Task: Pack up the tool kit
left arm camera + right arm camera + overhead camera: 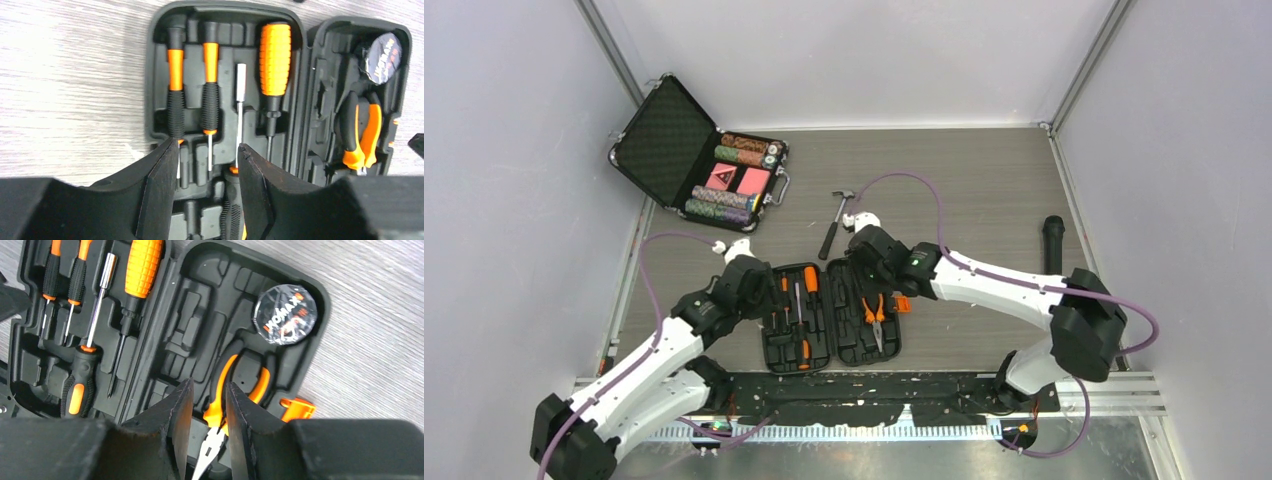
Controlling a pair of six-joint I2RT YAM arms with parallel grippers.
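Elbows bent, both wrists hang low over the open, moulded black plastic tool kit. The left gripper gapes above ribbed-grip screwdrivers. The right gripper, narrowly parted, hovers above orange-handled pliers.

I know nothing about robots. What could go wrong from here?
The hammer lies outside the open tool kit; closing now would leave it behind. The right pincer hovers above the pliers and might tug them from their slot. The left pincer hovers low over the screwdrivers and could knock one loose.
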